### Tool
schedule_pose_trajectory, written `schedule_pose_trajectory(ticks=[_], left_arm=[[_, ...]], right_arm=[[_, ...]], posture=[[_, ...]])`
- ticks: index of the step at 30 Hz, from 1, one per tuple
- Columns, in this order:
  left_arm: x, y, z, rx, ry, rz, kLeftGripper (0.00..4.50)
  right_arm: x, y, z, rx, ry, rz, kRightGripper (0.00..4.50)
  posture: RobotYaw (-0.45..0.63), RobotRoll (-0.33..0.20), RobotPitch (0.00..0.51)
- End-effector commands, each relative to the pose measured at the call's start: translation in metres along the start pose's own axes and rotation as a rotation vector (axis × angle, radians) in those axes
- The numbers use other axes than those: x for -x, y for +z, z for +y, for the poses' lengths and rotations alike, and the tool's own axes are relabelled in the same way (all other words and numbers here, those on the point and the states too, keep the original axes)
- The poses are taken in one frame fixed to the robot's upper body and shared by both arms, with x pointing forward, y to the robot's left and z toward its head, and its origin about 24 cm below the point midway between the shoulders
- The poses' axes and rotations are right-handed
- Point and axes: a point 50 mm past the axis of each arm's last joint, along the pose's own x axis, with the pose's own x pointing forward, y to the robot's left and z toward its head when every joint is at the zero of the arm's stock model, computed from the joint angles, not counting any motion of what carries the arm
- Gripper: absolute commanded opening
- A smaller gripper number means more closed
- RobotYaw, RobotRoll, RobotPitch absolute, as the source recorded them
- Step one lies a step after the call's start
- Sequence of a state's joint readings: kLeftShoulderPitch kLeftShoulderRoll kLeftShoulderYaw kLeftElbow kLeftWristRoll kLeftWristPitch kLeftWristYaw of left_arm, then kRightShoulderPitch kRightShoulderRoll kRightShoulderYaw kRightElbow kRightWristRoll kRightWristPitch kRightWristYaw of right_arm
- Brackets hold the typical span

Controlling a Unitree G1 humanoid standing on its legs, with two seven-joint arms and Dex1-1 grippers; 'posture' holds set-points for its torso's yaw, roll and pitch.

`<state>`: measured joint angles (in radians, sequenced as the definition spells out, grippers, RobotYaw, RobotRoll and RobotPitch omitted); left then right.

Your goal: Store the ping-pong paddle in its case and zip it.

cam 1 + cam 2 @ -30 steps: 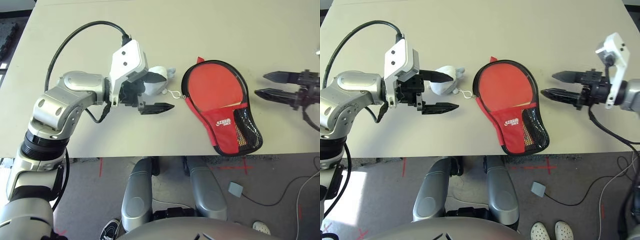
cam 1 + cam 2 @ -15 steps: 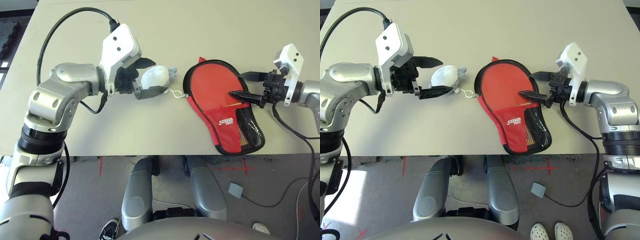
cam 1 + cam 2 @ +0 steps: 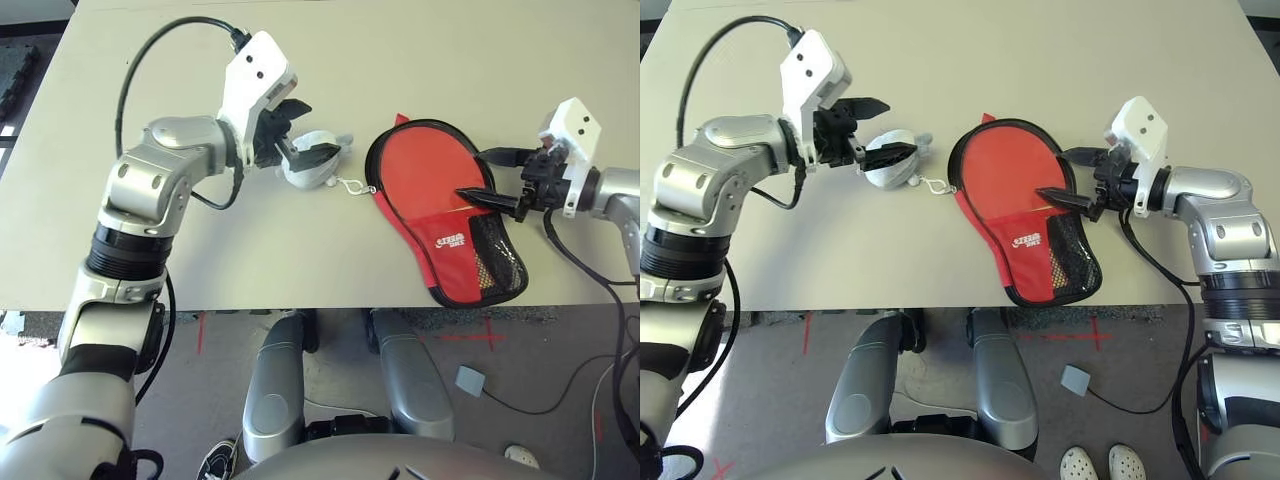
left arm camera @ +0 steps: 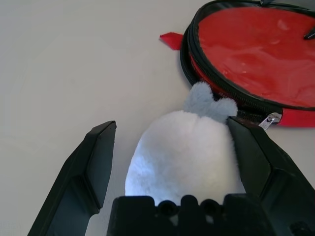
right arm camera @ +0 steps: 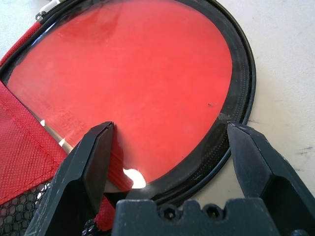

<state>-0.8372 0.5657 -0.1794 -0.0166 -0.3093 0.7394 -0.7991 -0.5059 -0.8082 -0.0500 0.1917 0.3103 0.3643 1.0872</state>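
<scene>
The case lies closed on the table, red with a black zipper rim and a mesh pocket on its lower flap. Inside it rests the ping-pong paddle, red face up, its handle tucked under the flap. A grey-white plush charm hangs off the case's left edge by a small chain. My left gripper is open, its fingers either side of the charm. My right gripper is open, straddling the case's right rim, one finger over the paddle face and one outside the rim.
The beige table spreads out around the case on every side. Its front edge runs just below the case's mesh end. Beyond that edge lies a grey floor with a cable and a small grey box.
My left gripper has moved right and further back until it straddles the plush charm. My right gripper came in from the right to the case's rim, then edged slightly.
</scene>
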Motion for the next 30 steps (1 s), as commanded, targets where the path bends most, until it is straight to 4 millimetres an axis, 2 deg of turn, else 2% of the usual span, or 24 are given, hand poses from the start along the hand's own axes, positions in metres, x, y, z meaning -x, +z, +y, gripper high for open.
schedule_pose_trajectory(ticks=[1, 11, 14, 20, 24, 25, 30], left_arm=[[-0.001, -0.007, -0.003, 0.008, -0.03, 0.05, 4.5], [0.002, -0.018, -0.007, 0.042, -0.094, 0.146, 4.5], [0.002, -0.018, -0.008, 0.05, -0.104, 0.152, 3.91], [0.001, -0.009, -0.005, 0.018, -0.117, 0.141, 1.68], [-0.005, -0.001, 0.004, -0.021, -0.076, 0.116, 0.45], [-0.008, 0.001, 0.008, -0.032, -0.061, 0.111, 0.3], [-0.025, 0.011, 0.026, -0.096, 0.042, 0.073, 0.28]], right_arm=[[-0.006, -0.023, 0.01, -0.058, 0.029, 0.091, 4.48], [-0.007, -0.026, 0.012, -0.064, 0.01, 0.096, 4.48], [-0.008, -0.027, 0.013, -0.063, 0.006, 0.099, 4.5], [-0.009, -0.03, 0.016, -0.05, 0.011, 0.116, 4.5], [-0.009, -0.033, 0.019, -0.041, 0.018, 0.129, 4.5], [-0.009, -0.034, 0.019, -0.041, 0.019, 0.132, 4.5], [-0.009, -0.037, 0.024, -0.037, 0.025, 0.147, 4.5]], posture=[[-0.04, 0.0, 0.357], [-0.05, 0.0, 0.362], [-0.05, 0.0, 0.361], [-0.05, 0.0, 0.356], [-0.05, 0.0, 0.353], [-0.05, 0.0, 0.353], [-0.06, 0.0, 0.357]])
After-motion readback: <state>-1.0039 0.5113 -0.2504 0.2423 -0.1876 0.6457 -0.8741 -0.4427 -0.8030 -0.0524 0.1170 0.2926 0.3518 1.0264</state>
